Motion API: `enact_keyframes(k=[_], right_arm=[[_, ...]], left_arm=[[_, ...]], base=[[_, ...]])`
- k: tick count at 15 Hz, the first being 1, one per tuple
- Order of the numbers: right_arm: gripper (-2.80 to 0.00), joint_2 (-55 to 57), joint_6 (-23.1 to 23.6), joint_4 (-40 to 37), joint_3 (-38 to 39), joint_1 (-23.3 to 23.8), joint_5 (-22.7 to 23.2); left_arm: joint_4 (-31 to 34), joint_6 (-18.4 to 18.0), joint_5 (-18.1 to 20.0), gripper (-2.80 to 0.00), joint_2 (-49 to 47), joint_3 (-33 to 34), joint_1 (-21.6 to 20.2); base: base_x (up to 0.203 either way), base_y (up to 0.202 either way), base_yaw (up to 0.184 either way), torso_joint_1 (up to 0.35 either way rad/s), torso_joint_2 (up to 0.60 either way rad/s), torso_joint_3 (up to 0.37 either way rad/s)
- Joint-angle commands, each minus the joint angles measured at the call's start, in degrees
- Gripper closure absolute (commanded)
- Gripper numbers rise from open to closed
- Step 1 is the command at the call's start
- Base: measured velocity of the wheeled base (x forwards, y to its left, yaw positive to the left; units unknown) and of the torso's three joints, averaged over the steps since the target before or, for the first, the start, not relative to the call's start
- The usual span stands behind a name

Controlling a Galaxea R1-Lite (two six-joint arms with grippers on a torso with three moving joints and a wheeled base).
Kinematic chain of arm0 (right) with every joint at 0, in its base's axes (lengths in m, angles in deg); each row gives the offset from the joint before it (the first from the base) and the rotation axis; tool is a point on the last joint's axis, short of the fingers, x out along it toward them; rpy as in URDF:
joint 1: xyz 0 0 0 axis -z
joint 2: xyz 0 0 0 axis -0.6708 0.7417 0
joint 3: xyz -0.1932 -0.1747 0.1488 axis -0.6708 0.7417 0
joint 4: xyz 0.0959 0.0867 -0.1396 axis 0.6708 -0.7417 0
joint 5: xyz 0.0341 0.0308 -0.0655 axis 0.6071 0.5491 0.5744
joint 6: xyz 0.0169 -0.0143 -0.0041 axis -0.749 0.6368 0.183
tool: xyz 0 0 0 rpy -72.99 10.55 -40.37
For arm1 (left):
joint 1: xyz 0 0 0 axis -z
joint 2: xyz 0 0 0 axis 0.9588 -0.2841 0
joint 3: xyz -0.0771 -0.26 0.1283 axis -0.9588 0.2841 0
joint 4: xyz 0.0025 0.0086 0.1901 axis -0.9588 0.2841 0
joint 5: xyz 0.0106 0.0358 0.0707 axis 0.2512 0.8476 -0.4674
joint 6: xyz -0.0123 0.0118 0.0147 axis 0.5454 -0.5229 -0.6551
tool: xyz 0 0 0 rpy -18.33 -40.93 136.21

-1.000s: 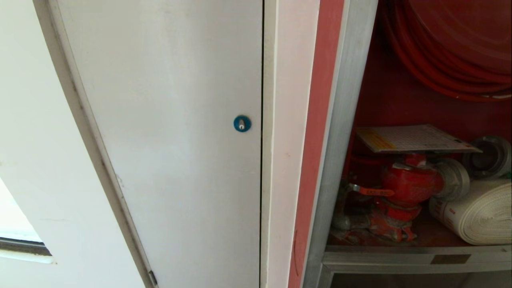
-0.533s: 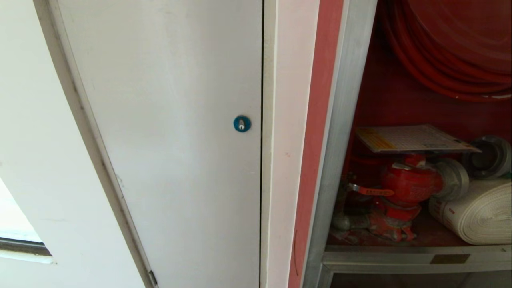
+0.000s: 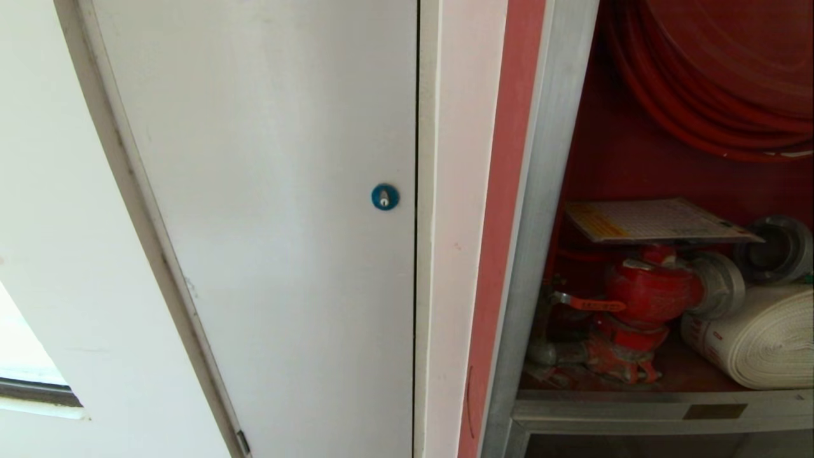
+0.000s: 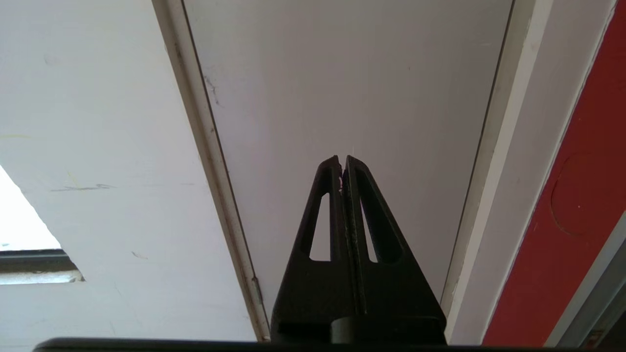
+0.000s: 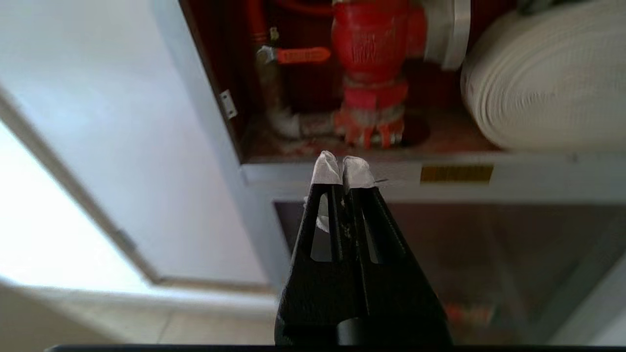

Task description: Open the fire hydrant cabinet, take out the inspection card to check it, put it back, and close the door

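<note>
Head view: we see the fire hydrant cabinet (image 3: 547,210) standing open at the right, its silver frame beside a grey-white panel door (image 3: 267,210) with a blue round lock (image 3: 385,196). Neither arm shows here. The inspection card (image 3: 658,221) lies flat on top of the red valve (image 3: 648,292), inside the cabinet under the red hose reel (image 3: 718,76); it carries a printed grid and a yellow patch at one corner, text too small to read. A white rolled hose (image 3: 757,340) rests on the cabinet floor just beside the valve. A small brass-coloured plate (image 3: 715,411) sits on the lower frame rail, unreadable.

Left wrist view: left pincer (image 4: 343,159) closed, empty, facing the panel door.

Right wrist view: right pincer (image 5: 342,164) closed on nothing, white-taped tips together, level with the frame rail below the valve. Raised lettering on the valve body is not legible.
</note>
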Motion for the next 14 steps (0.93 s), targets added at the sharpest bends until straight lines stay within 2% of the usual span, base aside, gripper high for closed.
enact_keyframes(k=[1,4,7,8,14], right_arm=[[0.0,-6.84,2.38,15.35,13.84,0.47,-0.2],[0.0,-8.4,5.22,34.83,27.79,0.64,-0.95],[0.0,-8.76,10.43,44.01,36.85,0.69,-1.96],[0.0,-8.79,12.19,45.05,38.07,0.7,-2.19],[0.0,-8.8,11.79,38.86,38.12,0.7,-1.65]], left_arm=[[-0.04,-0.01,0.01,0.0,-0.07,1.58,0.0],[-0.04,-0.01,0.01,0.0,-0.07,1.58,0.0],[-0.04,-0.01,0.01,0.0,-0.07,1.58,0.0],[-0.04,-0.01,0.01,0.0,-0.07,1.58,0.0],[-0.04,-0.01,0.01,0.0,-0.07,1.58,0.0]], base=[[0.0,0.0,0.0,0.0,0.0,0.0],[0.0,0.0,0.0,0.0,0.0,0.0],[0.0,0.0,0.0,0.0,0.0,0.0],[0.0,0.0,0.0,0.0,0.0,0.0],[0.0,0.0,0.0,0.0,0.0,0.0]])
